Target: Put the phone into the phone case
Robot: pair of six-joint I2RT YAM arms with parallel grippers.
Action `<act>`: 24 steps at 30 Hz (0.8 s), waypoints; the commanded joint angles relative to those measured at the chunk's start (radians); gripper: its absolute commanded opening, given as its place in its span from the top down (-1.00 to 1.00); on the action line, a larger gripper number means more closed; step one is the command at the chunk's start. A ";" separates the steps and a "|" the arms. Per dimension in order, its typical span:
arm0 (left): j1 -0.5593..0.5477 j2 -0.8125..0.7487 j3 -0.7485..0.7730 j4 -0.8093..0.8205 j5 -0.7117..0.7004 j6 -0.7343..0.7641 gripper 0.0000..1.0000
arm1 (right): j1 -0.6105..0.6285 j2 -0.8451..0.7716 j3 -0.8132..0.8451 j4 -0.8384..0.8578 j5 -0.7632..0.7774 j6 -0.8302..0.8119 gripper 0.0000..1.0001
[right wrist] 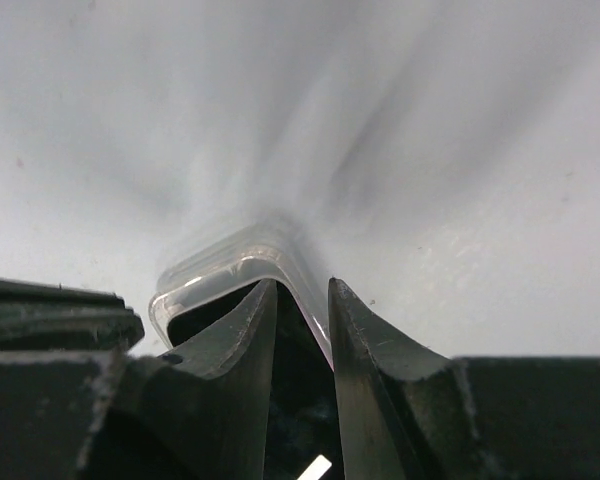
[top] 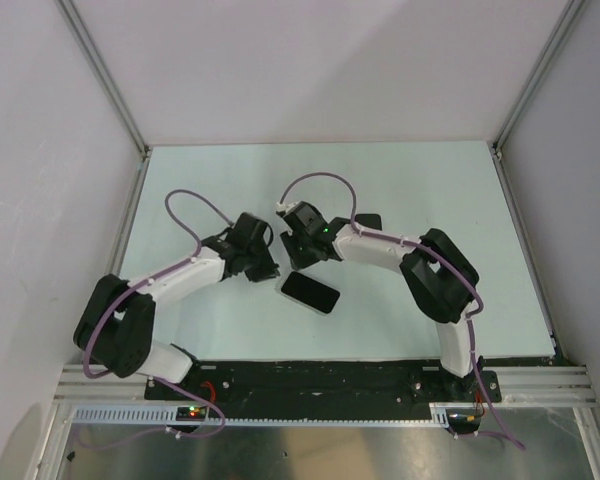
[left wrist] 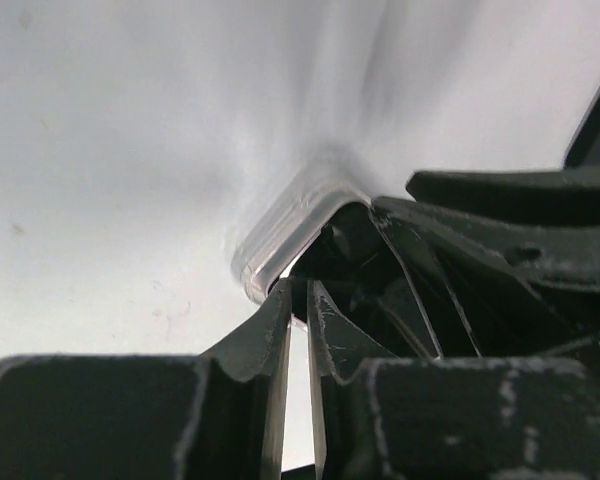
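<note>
Top external, phone (top: 310, 291): lying in the clear case; stiff, glossy, likely slippery, so take its long edges.
case (left wrist: 298, 218): clear, light, probably bendy; between both grippers.
left gripper (left wrist: 298, 300): shut just above case corner, holding nothing.
right gripper (right wrist: 302, 290): astride case rim; whether it is clamped, cannot tell.

The top camera sits high above and behind the arm bases. It looks down and forward over the whole table (top: 430, 200), far enough back to take in both arms. Each wrist camera rides just behind its own fingers and looks along them. The left gripper (left wrist: 298, 290) and right gripper (right wrist: 302, 285) fill the lower frame at very close range. Both wrist views share the clear phone case (left wrist: 280, 235), each showing a rounded corner.
</note>
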 commanded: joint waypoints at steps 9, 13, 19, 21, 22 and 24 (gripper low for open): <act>0.103 0.150 0.171 0.019 0.044 0.104 0.68 | -0.037 -0.272 -0.111 -0.160 0.140 0.163 0.36; 0.103 0.185 0.171 0.020 0.047 0.109 0.69 | -0.040 -0.403 -0.278 -0.154 0.139 0.264 0.36; 0.102 0.210 0.146 0.024 0.046 0.102 0.70 | -0.006 -0.501 -0.429 -0.113 0.134 0.384 0.37; 0.101 0.211 0.133 0.029 0.046 0.100 0.71 | 0.004 -0.517 -0.458 -0.103 0.148 0.417 0.38; 0.100 0.213 0.126 0.032 0.046 0.099 0.71 | 0.007 -0.522 -0.469 -0.096 0.149 0.430 0.39; 0.095 0.214 0.116 0.037 0.045 0.096 0.72 | 0.015 -0.531 -0.491 -0.077 0.149 0.455 0.42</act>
